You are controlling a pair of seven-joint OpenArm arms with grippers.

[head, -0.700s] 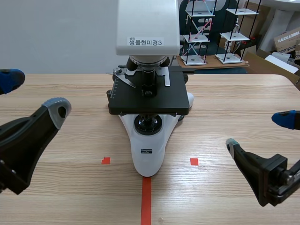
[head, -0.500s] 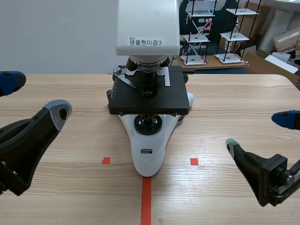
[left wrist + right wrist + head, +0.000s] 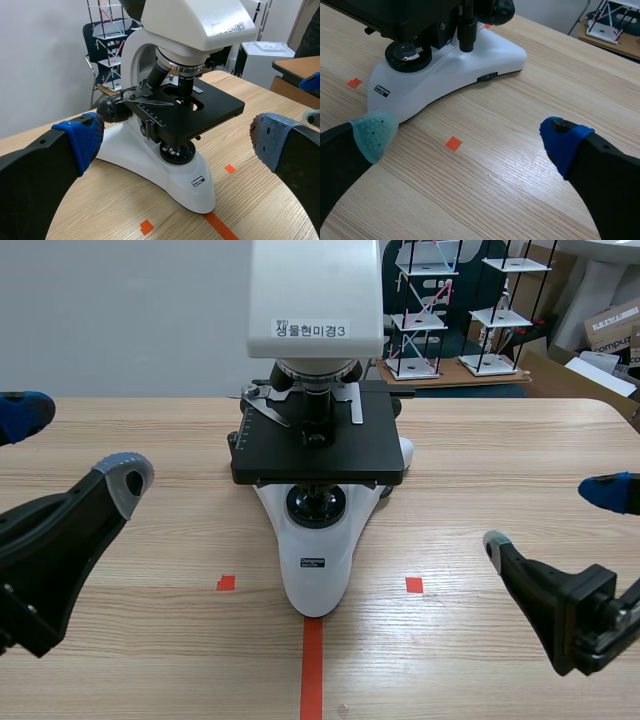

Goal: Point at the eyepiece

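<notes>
While the left hand (image 3: 72, 443) is hovering low over the left side of the counter (image 3: 480, 440), its two fingers are standing wide apart and gripping nothing. At the counter's middle, the white microscope (image 3: 315, 540) is standing upright, its narrow foot pointing toward the robot and its black stage (image 3: 318, 450) sitting level above the base. Its white head (image 3: 315, 290) is carrying a printed label (image 3: 312, 329). The eyepiece (image 3: 132, 4) is showing only as a dark stub atop that head in the left wrist view, well above both hands. At the right, the right hand (image 3: 550, 520) is hanging low above the counter, well apart from the microscope, its fingers likewise spread with nothing between them.
</notes>
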